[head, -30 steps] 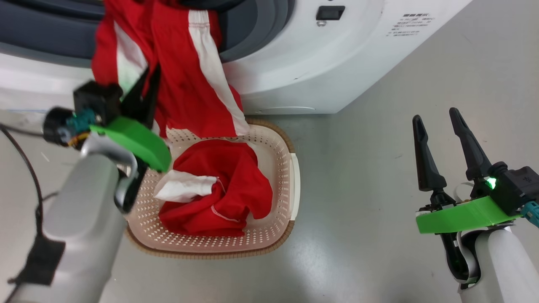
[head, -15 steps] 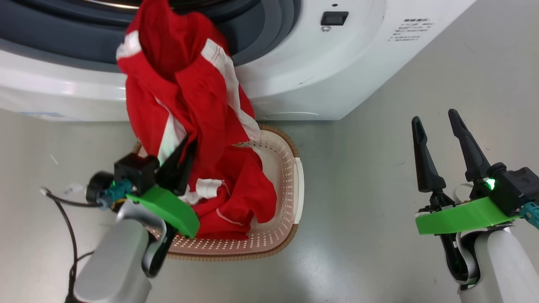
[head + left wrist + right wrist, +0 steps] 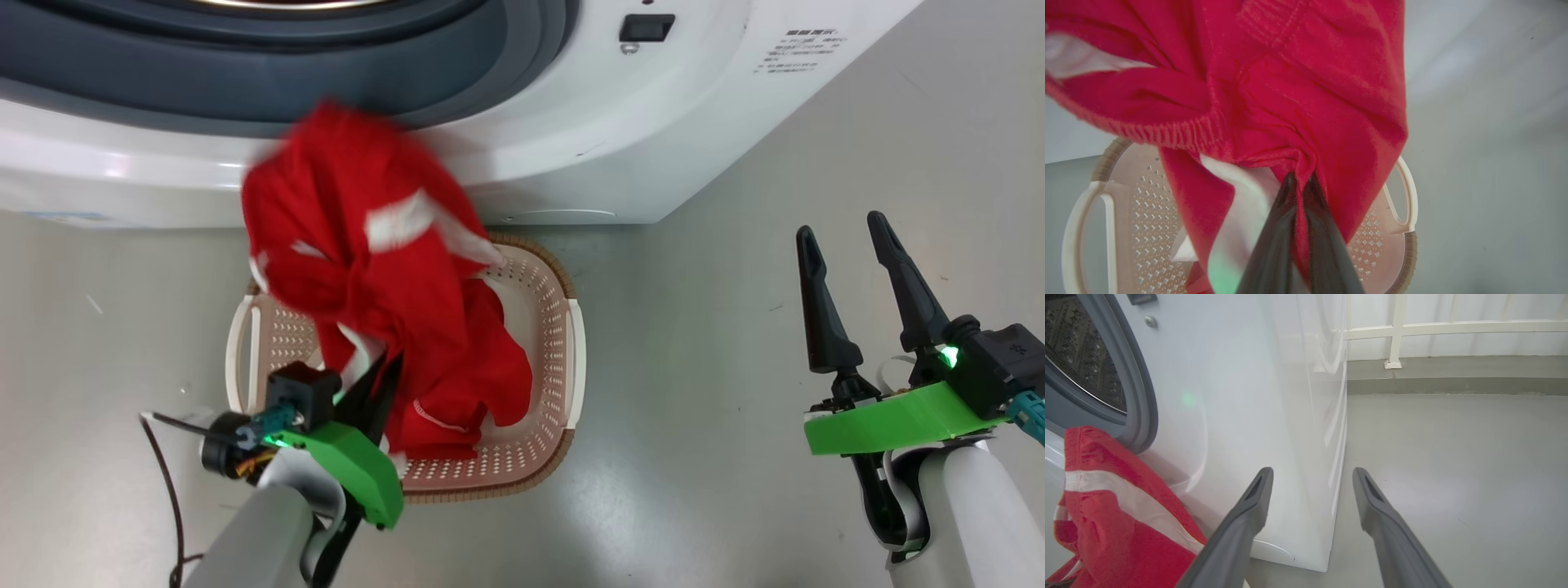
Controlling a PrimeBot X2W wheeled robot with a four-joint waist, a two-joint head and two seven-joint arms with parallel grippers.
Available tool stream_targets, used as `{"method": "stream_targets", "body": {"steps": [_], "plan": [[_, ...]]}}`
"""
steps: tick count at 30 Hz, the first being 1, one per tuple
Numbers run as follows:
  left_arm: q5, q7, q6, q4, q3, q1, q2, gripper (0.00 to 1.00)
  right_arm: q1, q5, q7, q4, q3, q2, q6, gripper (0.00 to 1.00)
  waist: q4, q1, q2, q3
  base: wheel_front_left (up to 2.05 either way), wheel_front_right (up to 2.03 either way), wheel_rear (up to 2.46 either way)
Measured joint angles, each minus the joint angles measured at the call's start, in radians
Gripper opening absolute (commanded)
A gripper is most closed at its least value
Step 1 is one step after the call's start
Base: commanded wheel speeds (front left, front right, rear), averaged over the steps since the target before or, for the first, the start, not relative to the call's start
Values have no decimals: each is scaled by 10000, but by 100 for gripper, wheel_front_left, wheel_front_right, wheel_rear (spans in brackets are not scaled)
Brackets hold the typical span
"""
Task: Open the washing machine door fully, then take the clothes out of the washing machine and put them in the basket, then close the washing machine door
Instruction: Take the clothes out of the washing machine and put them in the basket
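Note:
The washing machine stands at the top of the head view, its grey gasket exposed; its door is out of view. My left gripper is shut on a red garment with white trim, which hangs blurred over the cream basket. In the left wrist view the fingers pinch a bunch of the red fabric above the basket. More red clothes lie in the basket. My right gripper stands open over bare floor, far right of the basket.
The right wrist view looks along the machine's white front corner, with the steel drum at the left and the red garment below it. A low ledge and white railing run behind. Grey floor surrounds the basket.
My left gripper has drawn back and down toward the basket's near edge, pulling the red garment out of the drum opening. The right arm has stayed put.

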State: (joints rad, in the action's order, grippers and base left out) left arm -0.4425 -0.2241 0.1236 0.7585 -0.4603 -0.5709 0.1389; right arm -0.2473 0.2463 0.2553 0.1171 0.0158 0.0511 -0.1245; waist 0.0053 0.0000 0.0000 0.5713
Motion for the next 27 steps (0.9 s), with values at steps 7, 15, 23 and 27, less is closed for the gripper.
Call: {"method": "stream_targets", "body": {"steps": [7, 15, 23, 27], "plan": [[-217, 23, 4, 1388, -397, -17, -341, 0, -7, 2, 0, 0, -6, 0, 0, 100, -108, 0, 0, 99, 0, 0, 0], [-882, -63, 12, 2441, -1152, -426, -527, 0, -27, 4, 0, -6, -6, 0, 0, 100, -147, 0, 0, 278, 0, 0, 0], [-1714, -163, 13, 3137, -1856, -1332, -594, 0, -159, 15, 0, -8, -54, 0, 0, 100, -186, 0, 0, 512, 0, 0, 0], [-2096, -217, 13, 3371, -2027, -1780, -581, 0, -281, 17, 2, -33, -96, 0, 0, 100, -232, 0, 0, 655, 0, 0, 0]]}}
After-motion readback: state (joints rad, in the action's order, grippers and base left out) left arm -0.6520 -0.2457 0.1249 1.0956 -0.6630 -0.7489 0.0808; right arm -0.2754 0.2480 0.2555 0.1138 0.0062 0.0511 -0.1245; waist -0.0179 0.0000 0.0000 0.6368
